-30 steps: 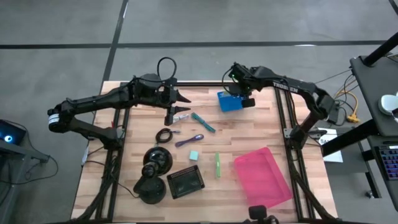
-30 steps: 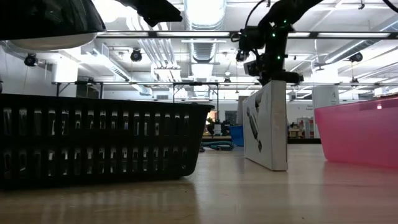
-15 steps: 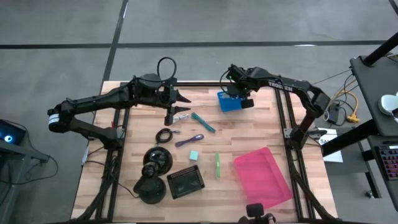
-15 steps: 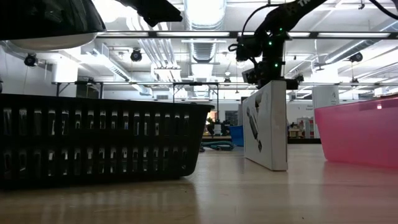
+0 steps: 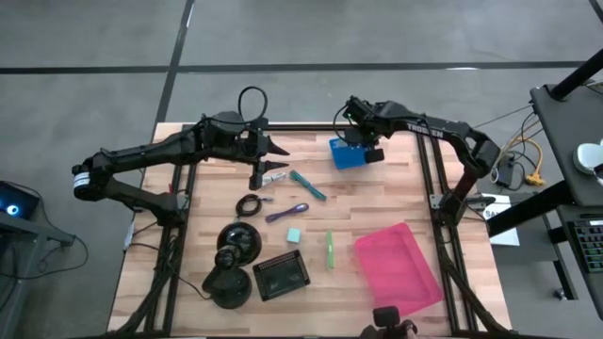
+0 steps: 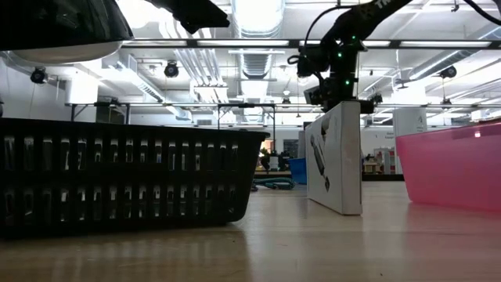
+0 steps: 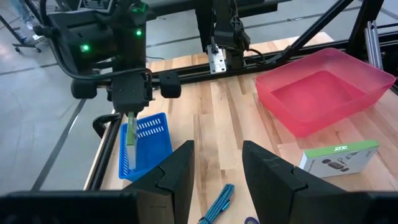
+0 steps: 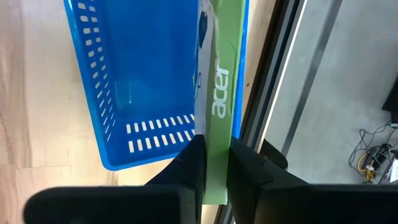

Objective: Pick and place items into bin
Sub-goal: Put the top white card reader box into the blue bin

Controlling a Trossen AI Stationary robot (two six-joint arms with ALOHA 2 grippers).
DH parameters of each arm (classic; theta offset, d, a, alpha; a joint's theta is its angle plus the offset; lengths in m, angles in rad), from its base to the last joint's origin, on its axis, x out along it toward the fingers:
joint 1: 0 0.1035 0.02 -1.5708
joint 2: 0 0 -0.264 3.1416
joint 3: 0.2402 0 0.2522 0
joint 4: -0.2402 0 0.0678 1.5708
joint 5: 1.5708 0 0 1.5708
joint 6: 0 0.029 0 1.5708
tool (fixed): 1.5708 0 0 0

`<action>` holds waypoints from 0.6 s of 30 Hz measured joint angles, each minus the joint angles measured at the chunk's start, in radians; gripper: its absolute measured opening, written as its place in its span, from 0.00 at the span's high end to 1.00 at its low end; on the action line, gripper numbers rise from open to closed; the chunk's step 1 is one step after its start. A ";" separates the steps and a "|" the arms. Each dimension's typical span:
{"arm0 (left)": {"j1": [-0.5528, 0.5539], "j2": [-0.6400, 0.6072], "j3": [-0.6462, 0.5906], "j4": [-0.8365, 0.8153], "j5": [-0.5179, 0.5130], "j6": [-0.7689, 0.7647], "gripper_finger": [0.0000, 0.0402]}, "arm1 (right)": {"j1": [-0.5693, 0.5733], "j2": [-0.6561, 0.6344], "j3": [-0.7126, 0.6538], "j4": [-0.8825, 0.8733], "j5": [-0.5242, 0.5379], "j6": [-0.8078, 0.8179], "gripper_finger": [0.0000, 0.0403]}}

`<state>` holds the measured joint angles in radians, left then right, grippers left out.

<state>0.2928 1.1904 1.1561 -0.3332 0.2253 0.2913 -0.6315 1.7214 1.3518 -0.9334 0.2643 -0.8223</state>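
Note:
My right gripper (image 5: pixel 357 139) is over the blue bin (image 5: pixel 349 154) at the table's far edge, shut on a flat white box with a green edge (image 8: pixel 219 106). My left gripper (image 7: pixel 217 149) is open and hovers above the far-middle of the table, over a white packet (image 5: pixel 274 170) and the bundled teal cable (image 5: pixel 308 185). The coiled black cable (image 5: pixel 249 204), purple pen (image 5: pixel 287 213), pale teal cube (image 5: pixel 294 235) and green stick (image 5: pixel 330 250) lie on the wood. In the low view the stick is a white box (image 6: pixel 337 160) standing on edge. My right gripper pinches the flat box between its two fingers (image 8: pixel 186 163) across its thin sides, at the upper end (image 8: pixel 216 163), coming from above and pointing down. The box hangs upright below the fingers, its lower end (image 7: pixel 130 158) inside the blue bin; whether it touches the bin's floor I cannot tell.
A pink bin (image 5: pixel 398 266) sits at the near right. A black slotted basket (image 5: pixel 281 275) and two black domed objects (image 5: pixel 236 242) (image 5: pixel 229 283) stand at the near left. Bare wood lies between the blue bin and the pink bin.
My right gripper, with the box, has shifted a little toward the table's left above the blue bin, then held still. Nothing else has moved.

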 joint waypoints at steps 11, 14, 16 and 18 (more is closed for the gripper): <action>0.000 0.000 0.000 -0.001 0.000 0.000 0.70 | 0.000 -0.001 -0.005 0.008 -0.002 0.000 0.81; 0.000 0.000 0.000 -0.001 0.000 0.000 0.70 | 0.000 -0.001 -0.006 0.009 -0.002 0.002 0.81; 0.000 0.000 0.000 -0.001 0.000 0.000 0.70 | 0.000 -0.001 -0.006 0.010 -0.002 0.002 0.82; 0.000 0.000 0.000 -0.001 0.000 0.000 0.70 | 0.000 -0.001 -0.006 0.011 -0.003 0.003 0.83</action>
<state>0.2929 1.1904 1.1561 -0.3344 0.2253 0.2914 -0.6315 1.7206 1.3453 -0.9221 0.2614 -0.8191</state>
